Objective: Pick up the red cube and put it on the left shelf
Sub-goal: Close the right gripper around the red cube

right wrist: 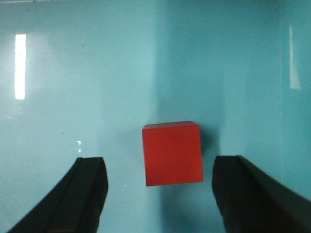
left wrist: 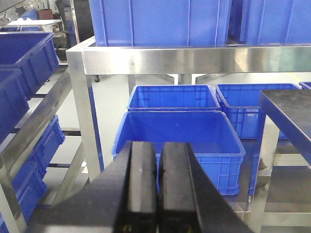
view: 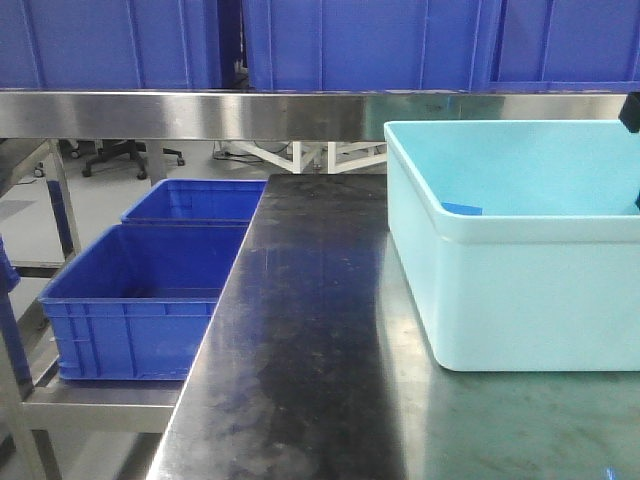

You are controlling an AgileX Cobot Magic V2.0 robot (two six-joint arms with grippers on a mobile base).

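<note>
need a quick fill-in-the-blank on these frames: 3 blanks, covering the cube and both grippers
1. The cube on the floor of the light blue bin is ____ in colour.
2. The right gripper has the cube between its fingers without touching it, jaws ____.
3. The left gripper faces the blue crates with its jaws ____.

Missing words: red; open; shut
</note>
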